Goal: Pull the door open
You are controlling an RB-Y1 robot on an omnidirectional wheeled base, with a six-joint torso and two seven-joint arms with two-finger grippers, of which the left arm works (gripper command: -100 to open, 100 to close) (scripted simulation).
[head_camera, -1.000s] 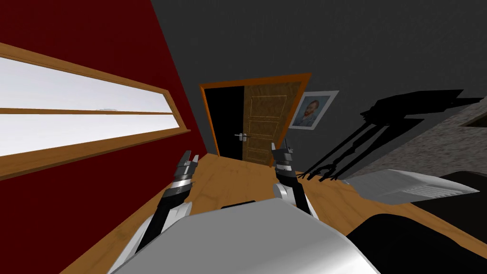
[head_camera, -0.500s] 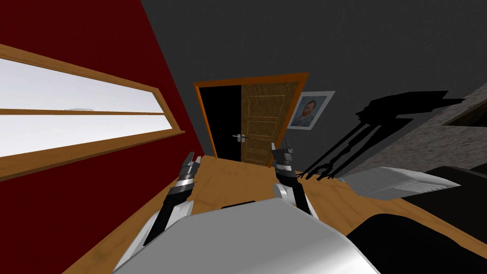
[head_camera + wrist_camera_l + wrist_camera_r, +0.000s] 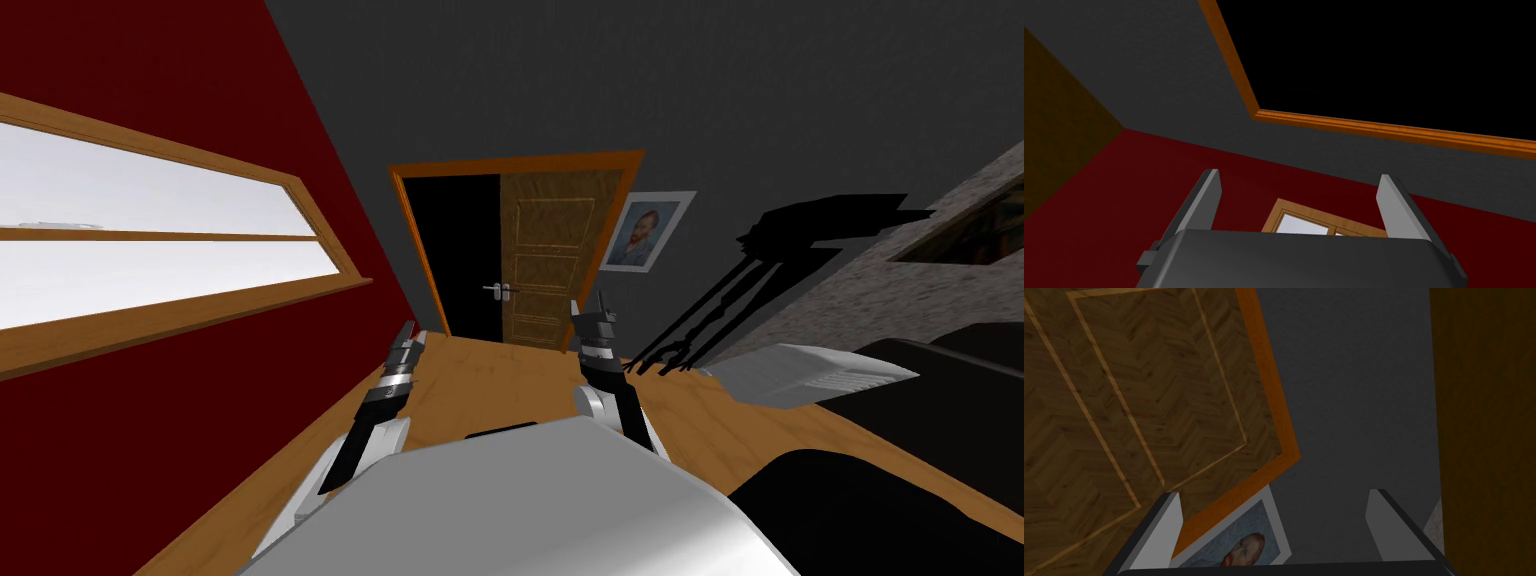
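Holding nothing with either the left gripper [image 3: 410,335] or the right gripper [image 3: 598,305] — fingers spread wide on both, raised side by side just below centre frame, well short of the door [image 3: 548,262]. Standing shut at centre frame in an orange casing [image 3: 415,245], with a black area [image 3: 458,258] to its left and a handle [image 3: 500,290] at its left edge. Right of it on the grey wall, a portrait [image 3: 640,232].

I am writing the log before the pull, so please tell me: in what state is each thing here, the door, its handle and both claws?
Door: closed, with a black area beside it in the frame.
Door handle: level, no claw on it.
Left claw: open, empty.
Right claw: open, empty.
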